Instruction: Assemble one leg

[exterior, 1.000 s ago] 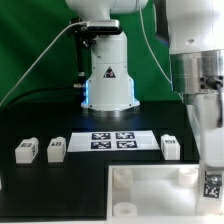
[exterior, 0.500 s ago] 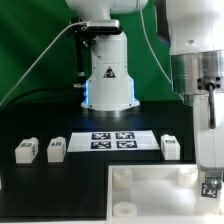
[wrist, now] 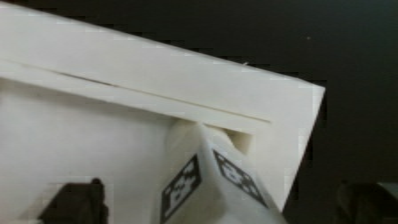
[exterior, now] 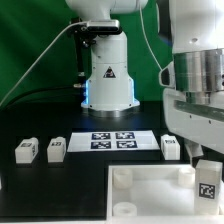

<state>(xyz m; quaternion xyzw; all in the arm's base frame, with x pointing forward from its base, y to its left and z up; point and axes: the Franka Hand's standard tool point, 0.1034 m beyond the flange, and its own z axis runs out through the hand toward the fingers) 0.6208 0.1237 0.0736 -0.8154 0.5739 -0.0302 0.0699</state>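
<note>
My gripper (exterior: 203, 168) hangs at the exterior view's right, over the near right corner of the large white tray-like piece (exterior: 150, 198). It is open around a white leg (exterior: 207, 185), whose marker tag faces the camera, and which stands slightly tilted at the tray's right rim. In the wrist view the leg (wrist: 217, 180) runs between the two dark fingertips (wrist: 73, 201) and points at the tray's corner (wrist: 267, 105). Three more legs lie on the black table: two at the left (exterior: 26, 150) (exterior: 56, 149) and one at the right (exterior: 171, 147).
The marker board (exterior: 112, 141) lies flat in the middle of the table, in front of the robot's white base (exterior: 108, 80). The tray has a round corner socket at its far left (exterior: 121, 178). A green backdrop stands behind.
The gripper has hardly moved from its place. The leg now looks larger and more tilted.
</note>
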